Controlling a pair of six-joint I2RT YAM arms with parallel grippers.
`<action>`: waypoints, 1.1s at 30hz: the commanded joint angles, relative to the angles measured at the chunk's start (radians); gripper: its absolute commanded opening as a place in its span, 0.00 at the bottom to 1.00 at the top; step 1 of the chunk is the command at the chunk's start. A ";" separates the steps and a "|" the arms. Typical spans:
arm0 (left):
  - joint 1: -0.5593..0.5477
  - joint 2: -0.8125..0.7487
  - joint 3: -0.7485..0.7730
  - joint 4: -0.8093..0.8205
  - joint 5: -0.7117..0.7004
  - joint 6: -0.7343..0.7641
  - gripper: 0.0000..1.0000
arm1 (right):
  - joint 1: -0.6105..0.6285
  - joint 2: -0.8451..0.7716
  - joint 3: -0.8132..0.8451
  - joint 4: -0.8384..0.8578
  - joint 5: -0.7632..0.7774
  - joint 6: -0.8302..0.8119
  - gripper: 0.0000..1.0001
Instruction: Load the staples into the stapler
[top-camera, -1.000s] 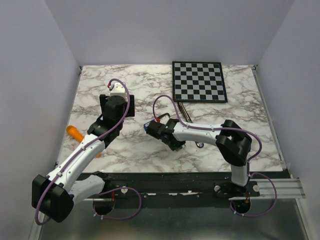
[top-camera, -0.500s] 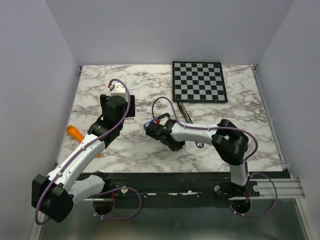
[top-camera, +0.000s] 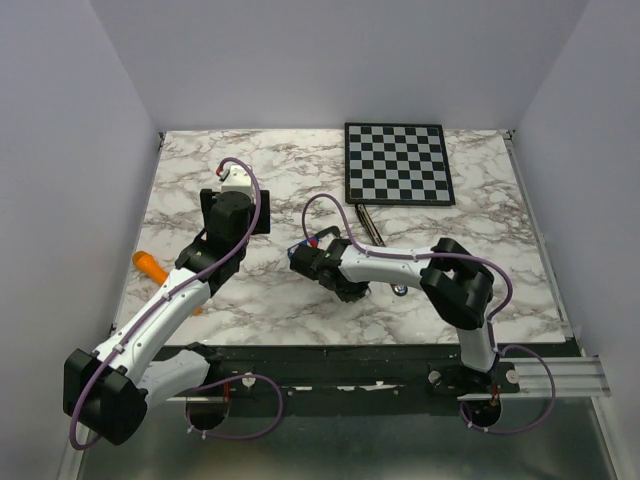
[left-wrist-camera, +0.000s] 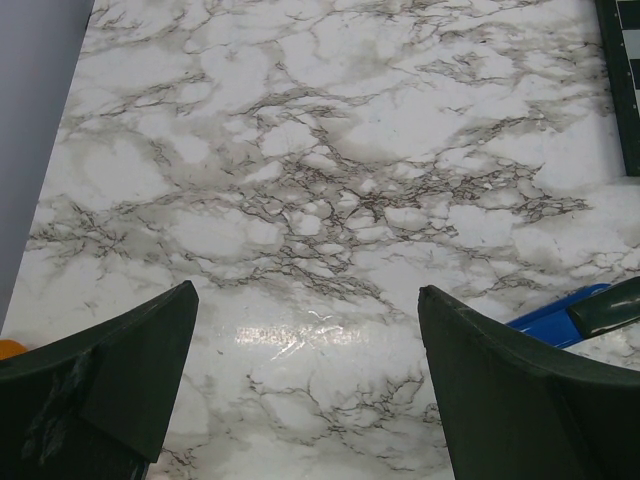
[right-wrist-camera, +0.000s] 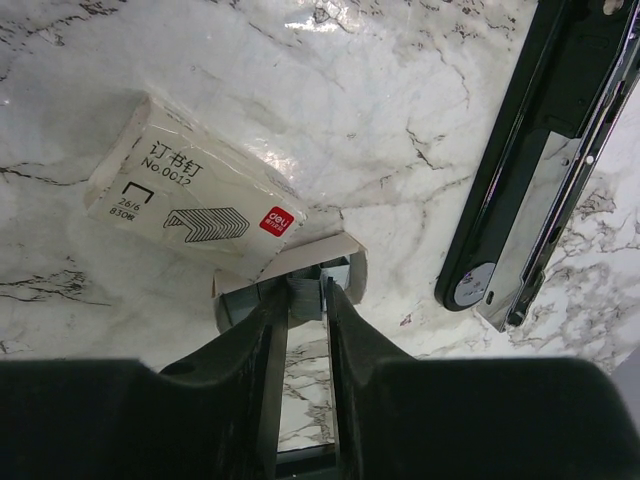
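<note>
The right gripper (right-wrist-camera: 305, 302), barely moved in 1 second, pinches the staples (right-wrist-camera: 306, 294) at the box (right-wrist-camera: 200, 195) mouth, lower centre, stapler (right-wrist-camera: 530, 170) open at right; left gripper (left-wrist-camera: 307, 300) gapes idle: loading not begun.

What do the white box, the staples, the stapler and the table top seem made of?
The white box: thin printed card, matte, end flap folded open. The staples: grey metal, dull sheen. The stapler: glossy black shell, plastic or painted metal, with a bright steel-looking channel. The table top: glossy marble pattern, probably laminate; glare shows.
</note>
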 joint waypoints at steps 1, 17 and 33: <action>-0.008 -0.002 0.005 0.011 0.016 0.005 0.99 | 0.009 0.051 0.020 -0.009 0.015 0.008 0.29; -0.010 -0.002 0.005 0.013 0.019 0.005 0.99 | 0.007 0.015 0.047 -0.029 0.043 0.023 0.18; -0.010 0.006 0.005 0.010 0.016 0.005 0.99 | 0.007 -0.120 0.038 -0.017 0.045 0.017 0.17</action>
